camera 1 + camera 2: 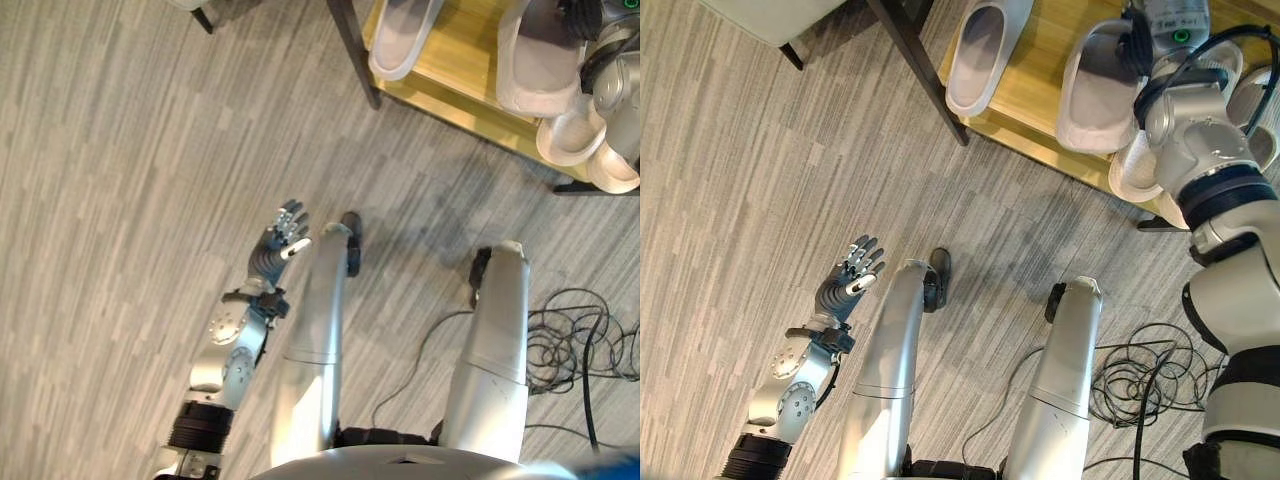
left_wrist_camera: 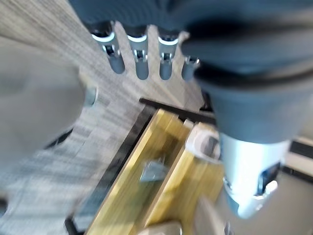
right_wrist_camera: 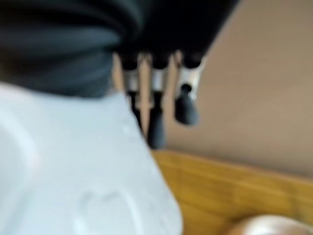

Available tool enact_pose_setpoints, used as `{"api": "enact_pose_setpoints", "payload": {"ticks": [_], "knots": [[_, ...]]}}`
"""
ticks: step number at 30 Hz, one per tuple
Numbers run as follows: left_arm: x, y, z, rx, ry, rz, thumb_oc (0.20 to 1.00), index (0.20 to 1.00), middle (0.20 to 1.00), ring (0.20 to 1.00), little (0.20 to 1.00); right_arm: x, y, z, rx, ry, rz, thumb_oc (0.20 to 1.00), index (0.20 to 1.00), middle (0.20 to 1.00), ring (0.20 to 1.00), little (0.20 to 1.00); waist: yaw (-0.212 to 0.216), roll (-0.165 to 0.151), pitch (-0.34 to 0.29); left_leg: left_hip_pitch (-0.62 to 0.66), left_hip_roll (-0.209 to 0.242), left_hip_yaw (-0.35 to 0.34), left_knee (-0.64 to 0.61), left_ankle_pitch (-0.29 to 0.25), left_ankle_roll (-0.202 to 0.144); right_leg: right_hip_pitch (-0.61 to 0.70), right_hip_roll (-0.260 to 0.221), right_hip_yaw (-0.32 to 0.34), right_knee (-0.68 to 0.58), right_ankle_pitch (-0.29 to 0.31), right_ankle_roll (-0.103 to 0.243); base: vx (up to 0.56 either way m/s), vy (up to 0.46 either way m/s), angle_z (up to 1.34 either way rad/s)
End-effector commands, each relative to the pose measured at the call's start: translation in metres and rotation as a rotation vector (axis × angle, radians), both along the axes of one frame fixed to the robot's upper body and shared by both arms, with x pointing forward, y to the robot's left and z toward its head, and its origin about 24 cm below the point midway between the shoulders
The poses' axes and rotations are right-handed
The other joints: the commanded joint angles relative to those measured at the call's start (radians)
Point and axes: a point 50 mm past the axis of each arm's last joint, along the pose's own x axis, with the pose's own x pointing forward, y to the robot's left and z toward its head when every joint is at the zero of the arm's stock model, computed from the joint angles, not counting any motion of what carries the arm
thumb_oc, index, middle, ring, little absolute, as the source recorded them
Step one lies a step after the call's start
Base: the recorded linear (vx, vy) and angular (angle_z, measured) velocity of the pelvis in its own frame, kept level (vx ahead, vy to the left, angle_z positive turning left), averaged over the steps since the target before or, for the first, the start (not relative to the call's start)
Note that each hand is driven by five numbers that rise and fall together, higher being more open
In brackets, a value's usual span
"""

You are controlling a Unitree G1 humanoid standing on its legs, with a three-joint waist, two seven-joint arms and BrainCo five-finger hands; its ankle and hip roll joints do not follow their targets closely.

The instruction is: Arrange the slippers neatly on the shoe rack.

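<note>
The shoe rack [image 1: 462, 62] has a yellow wooden shelf in a dark frame and stands at the top right. One pale slipper [image 1: 978, 52] lies on the shelf's left part. A second pale slipper [image 1: 1092, 92] lies to its right, and my right hand [image 1: 1134, 42] grips its far end. In the right wrist view the fingers [image 3: 155, 125] reach straight past this slipper [image 3: 73, 186], which sits close against the palm. Two more slippers [image 1: 572, 135] [image 1: 615, 172] sit at the shelf's right end. My left hand [image 1: 283, 236] hangs open over the floor, holding nothing.
A dark rack leg [image 1: 915, 60] slants down to the floor at the shelf's left corner. A cream piece of furniture [image 1: 770, 18] on a dark leg stands at the upper left. Grey plank floor stretches between it and the rack.
</note>
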Motion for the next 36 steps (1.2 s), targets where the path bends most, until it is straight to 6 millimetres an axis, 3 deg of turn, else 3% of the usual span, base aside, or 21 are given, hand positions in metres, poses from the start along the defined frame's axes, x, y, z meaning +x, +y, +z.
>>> {"api": "enact_pose_setpoints", "payload": {"ticks": [1, 7, 10, 11, 12, 13, 16, 21, 30, 36], "knots": [[-0.007, 0.001, 0.008, -0.043, -0.071, 0.019, 1.000, 1.000, 1.000, 1.000, 1.000, -0.012, 0.002, 0.045, 0.011, -0.085, -0.010, 0.200, 0.200, 0.200, 0.200, 0.200, -0.025, 0.030, -0.002, 0.007, 0.047, -0.153, 0.003, 0.270, -0.184, 0.077, 0.038, 0.075, 0.072, 0.535, 0.021, 0.06, 0.098, 0.10], [-0.014, -0.001, 0.017, -0.066, -0.115, 0.004, 1.000, 1.000, 1.000, 1.000, 1.000, -0.012, -0.007, 0.053, 0.022, -0.086, -0.095, 0.200, 0.200, 0.200, 0.200, 0.200, -0.025, 0.042, -0.002, 0.007, 0.040, -0.118, 0.009, 0.271, -0.184, 0.083, 0.014, 0.120, 0.101, 0.536, 0.019, 0.04, 0.093, 0.20], [-0.021, 0.005, 0.020, -0.027, -0.143, -0.004, 1.000, 1.000, 1.000, 1.000, 1.000, -0.013, -0.026, 0.047, 0.108, -0.072, -0.161, 0.200, 0.200, 0.200, 0.200, 0.200, -0.017, 0.055, -0.002, 0.010, 0.037, -0.094, 0.009, 0.268, -0.184, 0.094, -0.010, 0.142, 0.115, 0.536, 0.008, 0.04, 0.080, 0.07], [-0.023, 0.006, 0.017, -0.044, -0.129, 0.000, 1.000, 1.000, 1.000, 1.000, 1.000, -0.016, -0.036, 0.047, 0.145, -0.079, -0.202, 0.325, 0.325, 0.325, 0.325, 0.325, -0.015, 0.056, -0.002, 0.015, 0.033, -0.090, 0.010, 0.268, -0.184, 0.092, -0.013, 0.151, 0.115, 0.537, 0.004, 0.04, 0.069, 0.21], [-0.025, 0.006, 0.014, -0.067, -0.115, -0.001, 1.000, 1.000, 1.000, 1.000, 1.000, -0.018, -0.042, 0.048, 0.172, -0.090, -0.235, 0.589, 0.589, 0.589, 0.589, 0.589, -0.013, 0.058, -0.004, 0.020, 0.035, -0.083, 0.008, 0.267, -0.184, 0.091, -0.019, 0.158, 0.118, 0.537, 0.001, 0.04, 0.081, 0.29], [-0.027, 0.006, 0.013, -0.074, -0.111, -0.005, 1.000, 1.000, 1.000, 1.000, 1.000, -0.018, -0.043, 0.047, 0.194, -0.097, -0.251, 1.000, 1.000, 1.000, 1.000, 1.000, -0.012, 0.059, -0.004, 0.022, 0.038, -0.076, 0.005, 0.264, -0.184, 0.095, -0.026, 0.163, 0.121, 0.534, -0.003, 0.06, 0.076, 0.28], [-0.032, 0.007, 0.005, -0.097, -0.078, -0.005, 1.000, 1.000, 1.000, 1.000, 1.000, -0.020, -0.056, 0.039, 0.245, -0.090, -0.299, 1.000, 1.000, 1.000, 1.000, 1.000, -0.008, 0.060, -0.009, 0.031, 0.037, -0.066, 0.012, 0.266, -0.184, 0.088, -0.028, 0.176, 0.150, 0.533, -0.013, 0.05, 0.029, 0.10], [-0.035, 0.015, 0.005, -0.039, -0.097, -0.004, 1.000, 1.000, 1.000, 1.000, 1.000, -0.014, -0.054, 0.025, 0.293, -0.024, -0.246, 1.000, 1.000, 1.000, 1.000, 1.000, 0.000, 0.058, -0.008, 0.037, 0.041, -0.055, 0.031, 0.269, -0.184, 0.081, -0.034, 0.188, 0.173, 0.529, -0.025, 0.03, 0.022, 0.03], [-0.039, 0.011, 0.000, 0.008, -0.085, -0.040, 1.000, 1.000, 1.000, 1.000, 1.000, 0.005, -0.050, -0.032, 0.589, 0.090, -0.108, 1.000, 1.000, 1.000, 1.000, 1.000, -0.004, 0.060, -0.015, 0.046, 0.038, -0.048, 0.017, 0.270, -0.184, 0.072, -0.042, 0.196, 0.180, 0.523, -0.027, 0.01, 0.027, -0.01], [-0.037, 0.009, 0.001, 0.044, -0.085, -0.045, 1.000, 1.000, 1.000, 1.000, 1.000, 0.010, -0.038, -0.038, 0.613, 0.099, -0.041, 1.000, 1.000, 1.000, 1.000, 1.000, -0.007, 0.050, -0.007, 0.053, 0.039, -0.059, 0.011, 0.279, -0.184, 0.082, -0.042, 0.188, 0.179, 0.526, -0.026, -0.01, 0.004, 0.01]]}}
